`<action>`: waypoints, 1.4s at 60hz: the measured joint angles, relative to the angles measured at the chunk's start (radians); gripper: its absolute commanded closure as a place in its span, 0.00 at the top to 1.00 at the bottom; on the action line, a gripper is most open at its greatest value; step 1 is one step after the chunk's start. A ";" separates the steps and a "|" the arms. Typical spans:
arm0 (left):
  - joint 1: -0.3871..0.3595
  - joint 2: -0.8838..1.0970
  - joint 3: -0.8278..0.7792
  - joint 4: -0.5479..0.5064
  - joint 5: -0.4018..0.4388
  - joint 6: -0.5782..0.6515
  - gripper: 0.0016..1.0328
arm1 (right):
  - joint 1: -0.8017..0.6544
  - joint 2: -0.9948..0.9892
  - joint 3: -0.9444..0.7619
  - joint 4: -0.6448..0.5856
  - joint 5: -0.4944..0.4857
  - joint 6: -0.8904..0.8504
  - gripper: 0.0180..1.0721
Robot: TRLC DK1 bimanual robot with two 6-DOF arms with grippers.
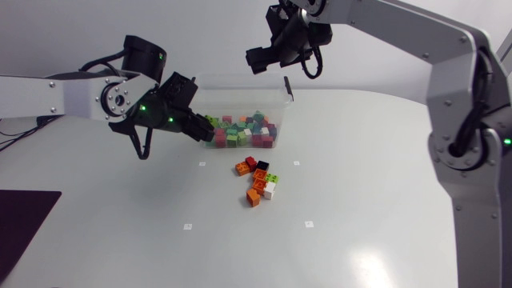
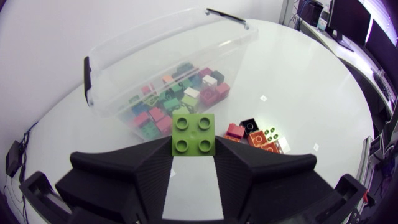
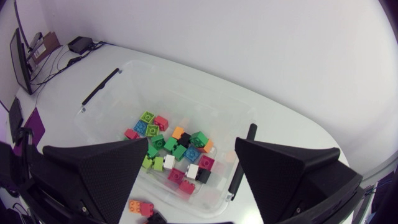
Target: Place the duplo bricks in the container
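Bricks (image 1: 244, 130) of many colours are heaped in the clear container (image 1: 240, 82), which is set on the white table (image 1: 360, 208) toward its far side, with black clips (image 1: 287, 88) fitted at its short ends. A single green brick (image 2: 193, 134), four studs up, is clamped in the left tool (image 2: 194, 150), a finger pressed against each of two opposite sides. It is held in the air close by the container's near wall, at the end nearer the left arm. Whether it has crossed the rim cannot be told. In the head view the left tool (image 1: 205, 130) is seen overlapping the container's left front corner.

A loose cluster (image 1: 258, 180) of bricks is left on the table just in front of the container, apart from its wall. An orange brick (image 1: 242, 168), a red one (image 1: 250, 162), a black one (image 1: 262, 166), a white one (image 1: 270, 190) and another orange one (image 1: 254, 198) can be made out, touching or nearly touching.

The right tool (image 1: 258, 59) is held high over the container's far rim, its fingers spread wide apart with nothing gripped. In its own view the right tool (image 3: 191, 155) is pointed down at the open container, whose bricks are framed between the two fingers.

Small white marks (image 1: 188, 226) are dotted on the table around the cluster
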 measured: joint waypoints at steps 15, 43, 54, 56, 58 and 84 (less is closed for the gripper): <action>0.000 0.057 0.220 0.001 0.000 -0.040 0.32 | -0.011 -0.216 -0.340 0.138 0.000 -0.001 0.96; 0.000 0.328 0.470 0.061 -0.005 -0.099 0.41 | -0.018 -0.382 -0.821 0.291 -0.043 -0.078 0.96; 0.000 0.390 0.522 0.070 -0.014 -0.110 0.86 | 0.010 -0.401 -0.966 0.321 -0.061 -0.148 0.96; 0.000 0.404 0.529 0.072 -0.021 -0.110 0.91 | 0.017 -0.401 -1.008 0.340 -0.065 -0.167 0.96; 0.000 0.410 0.531 0.072 -0.023 -0.109 0.93 | 0.020 -0.401 -1.031 0.343 -0.068 -0.182 0.96; 0.014 0.148 0.288 0.042 -0.012 -0.006 0.94 | 0.050 -0.401 -1.178 0.391 -0.130 -0.372 0.95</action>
